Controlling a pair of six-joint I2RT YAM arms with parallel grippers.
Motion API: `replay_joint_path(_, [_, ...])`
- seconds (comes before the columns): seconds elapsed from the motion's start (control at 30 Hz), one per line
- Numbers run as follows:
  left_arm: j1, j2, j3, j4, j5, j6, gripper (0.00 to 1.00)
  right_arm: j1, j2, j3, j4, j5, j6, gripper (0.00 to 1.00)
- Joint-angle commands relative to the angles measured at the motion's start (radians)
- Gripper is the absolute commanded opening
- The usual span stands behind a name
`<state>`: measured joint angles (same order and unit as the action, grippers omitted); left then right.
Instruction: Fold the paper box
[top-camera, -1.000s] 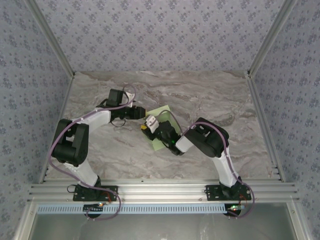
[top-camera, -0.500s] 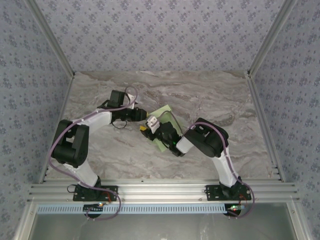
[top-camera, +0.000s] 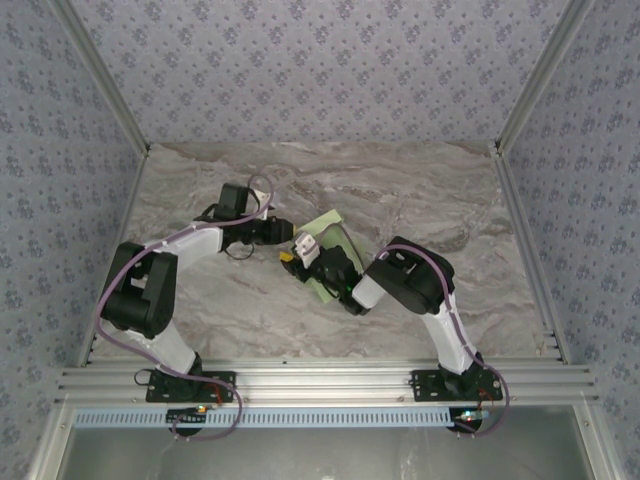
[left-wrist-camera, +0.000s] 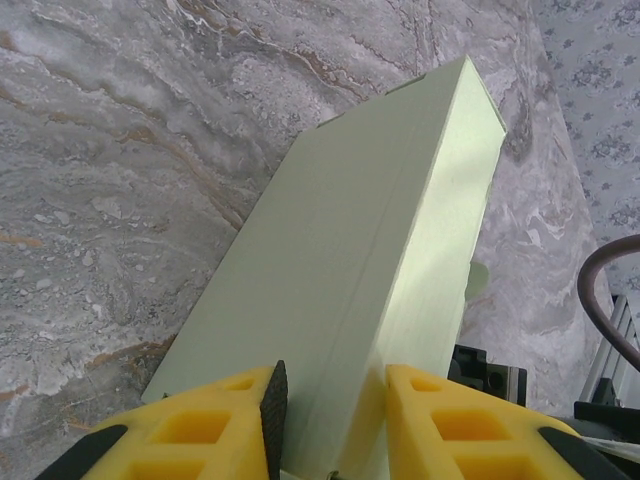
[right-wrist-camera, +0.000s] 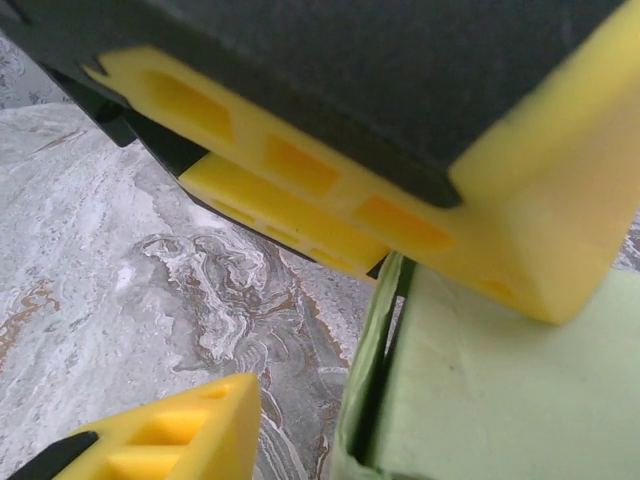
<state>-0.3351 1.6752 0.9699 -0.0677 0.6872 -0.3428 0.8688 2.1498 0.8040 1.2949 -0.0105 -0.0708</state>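
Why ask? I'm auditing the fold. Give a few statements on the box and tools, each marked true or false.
1. The box is pale green. True.
2. The box sits at the far edge of the table. False: it sits mid-table.
3. The left tool grips the box. True.
4. The right tool is shut tight. False: its jaws stand apart, with the table showing between them.

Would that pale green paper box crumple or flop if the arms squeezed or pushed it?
Probably light and easy to dent: the paper box looks like thin, hollow card. It is likely fairly stiff lengthwise, since its creased walls run straight while the left gripper pinches one end. Pushed, its flat faces should slide on the table, not roll.
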Motion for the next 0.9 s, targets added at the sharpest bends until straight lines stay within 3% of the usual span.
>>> replay_joint_path(0.0, [-0.041,0.017,-0.054,-0.165,-0.013,-0.006,0.32,0.023,-0.050,-0.001,0.098,0.002,-0.006,0.41])
replay_joint_path(0.17, [-0.041,0.001,-0.031,-0.224,-0.027,0.016,0.32,0.046,-0.079,0.005,0.098,0.052,-0.078,0.38])
replay_joint_path(0.5, [-0.041,-0.011,-0.063,-0.190,-0.029,-0.009,0.32,0.068,-0.074,0.021,0.098,0.159,-0.114,0.25])
replay_joint_path(0.87, [-0.048,-0.010,-0.107,-0.138,-0.040,-0.053,0.32,0.092,-0.063,0.054,0.096,0.166,-0.236,0.35])
